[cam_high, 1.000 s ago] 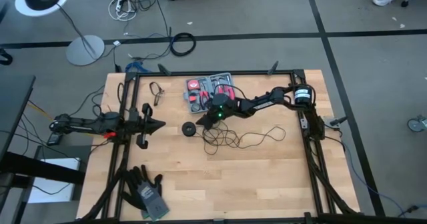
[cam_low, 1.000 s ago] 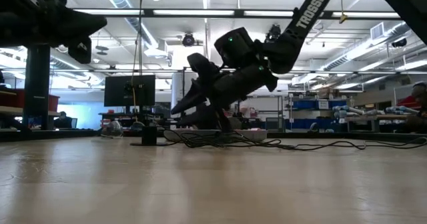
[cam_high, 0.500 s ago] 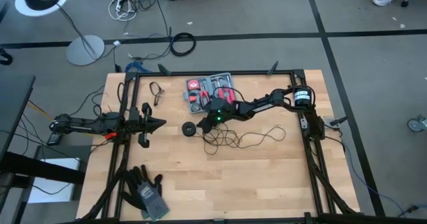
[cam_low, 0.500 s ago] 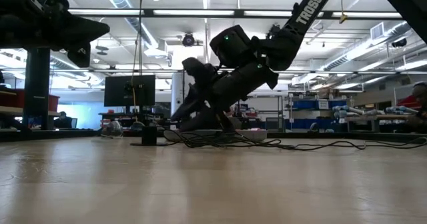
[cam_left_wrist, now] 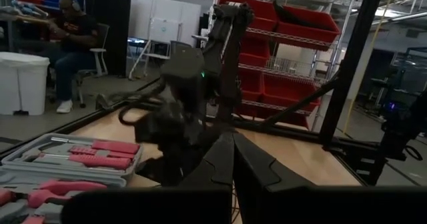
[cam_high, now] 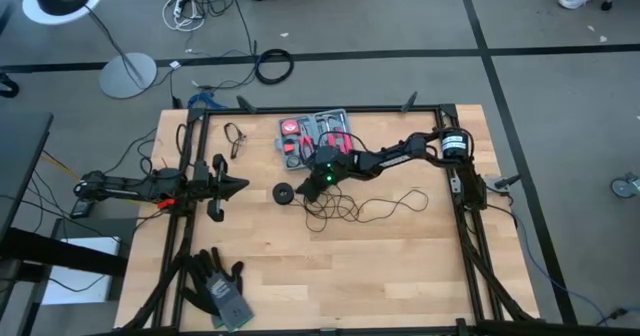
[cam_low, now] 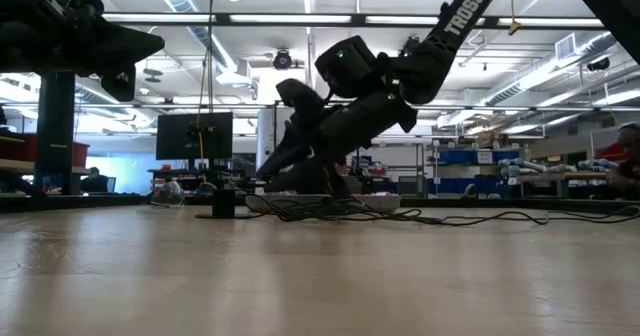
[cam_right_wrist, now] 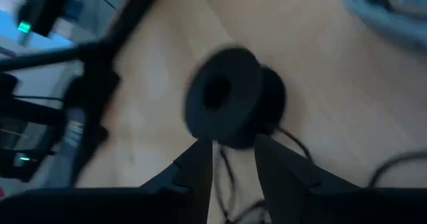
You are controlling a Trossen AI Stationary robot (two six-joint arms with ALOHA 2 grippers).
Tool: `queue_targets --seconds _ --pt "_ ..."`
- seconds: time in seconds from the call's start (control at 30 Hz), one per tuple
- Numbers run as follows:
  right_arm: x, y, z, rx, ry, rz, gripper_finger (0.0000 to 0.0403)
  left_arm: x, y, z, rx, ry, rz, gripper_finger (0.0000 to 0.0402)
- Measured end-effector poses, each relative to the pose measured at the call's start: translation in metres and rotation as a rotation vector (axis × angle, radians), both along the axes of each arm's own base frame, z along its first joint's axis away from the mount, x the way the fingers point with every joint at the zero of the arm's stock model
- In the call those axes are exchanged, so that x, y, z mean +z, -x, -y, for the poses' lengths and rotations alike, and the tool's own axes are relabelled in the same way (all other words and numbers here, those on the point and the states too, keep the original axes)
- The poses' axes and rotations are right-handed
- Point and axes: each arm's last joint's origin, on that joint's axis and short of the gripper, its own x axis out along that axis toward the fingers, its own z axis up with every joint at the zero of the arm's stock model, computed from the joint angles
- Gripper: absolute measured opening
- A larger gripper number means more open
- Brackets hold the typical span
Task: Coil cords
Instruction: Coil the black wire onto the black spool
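The cord is a thin black wire [cam_high: 345, 208] lying in loose tangled loops on the wooden table, with one strand trailing toward the right [cam_high: 415, 200]. It ends in a round black puck [cam_high: 284, 193] that rests flat on the table. My right gripper [cam_high: 306, 185] hovers low just right of the puck. It is open, slanting down, and in the right wrist view the puck [cam_right_wrist: 230, 99] fills the space ahead while the wire [cam_right_wrist: 223, 165] runs between the two fingers. My left gripper [cam_high: 240, 186] waits shut at the table's left.
A red and grey tool kit [cam_high: 315, 136] lies open just behind the right gripper. A small dark loop [cam_high: 236, 138] sits at the far left. Black gloves [cam_high: 220, 288] lie at the near left corner. Bare wood stretches across the near half of the table.
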Motion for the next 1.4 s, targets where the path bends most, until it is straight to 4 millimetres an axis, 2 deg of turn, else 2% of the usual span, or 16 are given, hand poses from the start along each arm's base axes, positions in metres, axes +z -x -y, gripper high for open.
queue_targets --seconds 0.13,0.23,0.4,0.53,0.6,0.67,0.73,0.83,0.97,1.13,1.2,1.4 --pt "0.033 0.010 0.018 0.033 0.009 0.054 0.0114 0.000 0.000 0.000 -0.005 -0.001 -0.001 0.0008" --pt "0.063 0.027 0.017 0.034 0.097 0.010 0.0114 0.000 0.000 0.000 -0.008 -0.002 -0.002 0.0008" --pt "0.114 0.068 -0.010 -0.028 0.341 -0.180 0.0113 0.000 0.000 0.000 -0.009 -0.005 -0.002 0.0008" --pt "0.141 0.110 -0.046 -0.088 0.508 -0.294 0.0113 0.000 0.000 0.000 -0.009 -0.007 -0.002 0.0008" --pt "0.143 0.132 -0.062 -0.133 0.547 -0.319 0.0113 0.000 0.000 0.000 -0.010 -0.008 -0.003 0.0008" --pt "0.138 0.153 -0.074 -0.183 0.548 -0.317 0.0114 0.000 0.000 0.000 -0.010 -0.007 -0.003 0.0008" --pt "0.126 0.170 -0.084 -0.216 0.509 -0.315 0.0114 0.000 0.000 0.000 -0.010 -0.007 -0.002 0.0008" --pt "0.097 0.184 -0.094 -0.273 0.407 -0.271 0.0113 0.000 0.000 0.000 -0.010 -0.006 -0.002 0.0008" --pt "0.057 0.176 -0.100 -0.317 0.293 -0.073 0.0112 0.000 0.000 0.000 -0.010 -0.006 -0.002 0.0008" --pt "0.018 0.136 -0.087 -0.255 0.174 0.016 0.0112 0.000 0.000 0.000 -0.011 -0.006 -0.002 0.0008" --pt "0.008 0.114 -0.077 -0.200 0.140 0.007 0.0112 0.000 0.000 0.000 -0.010 -0.006 0.000 0.0008" --pt "0.001 0.049 -0.041 -0.048 0.090 0.037 0.0112 0.000 0.000 0.000 -0.011 -0.006 -0.001 0.0008"
